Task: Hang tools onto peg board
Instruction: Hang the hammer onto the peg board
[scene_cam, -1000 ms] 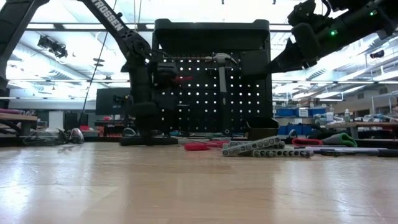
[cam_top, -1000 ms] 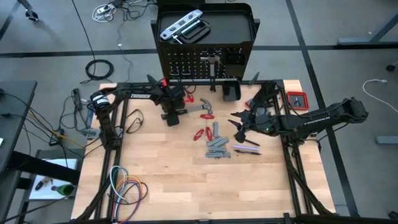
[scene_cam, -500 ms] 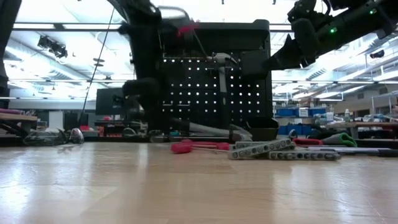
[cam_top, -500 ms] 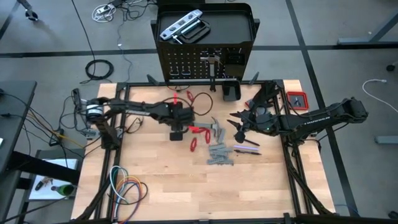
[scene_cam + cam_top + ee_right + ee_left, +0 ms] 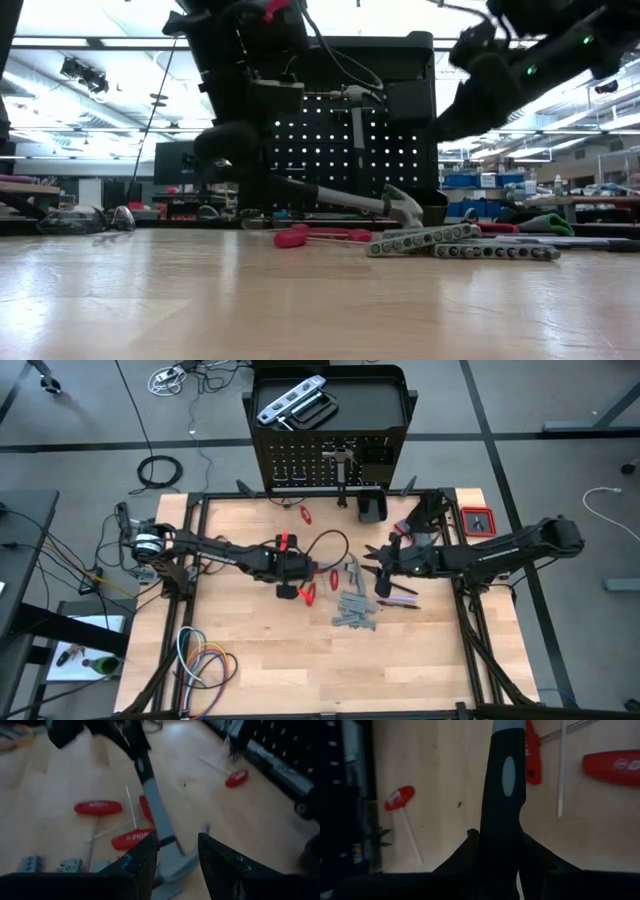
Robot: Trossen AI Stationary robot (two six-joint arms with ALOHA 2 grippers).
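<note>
Low view: grey bars with rows of holes and a red-handled driver (image 5: 315, 236) are seen lying loose at the near side of the bench (image 5: 300, 300), with a hammer (image 5: 350, 203) slanting up behind them. Its dark handle is clamped in the left tool (image 5: 502, 842), head low near the wood, at the middle of the bench. The right tool (image 5: 177, 855) is held just above the hammer head with its fingers apart and nothing between them. Little of the task is judged done: only one hammer (image 5: 342, 468) is hung on the peg board (image 5: 300, 465) at the far edge, while a silver level (image 5: 290, 400) is left on the tray behind it. More red drivers (image 5: 335, 580) and a screwdriver (image 5: 398, 598) are scattered under both arms and could be knocked as the hammer is carried to the board
</note>
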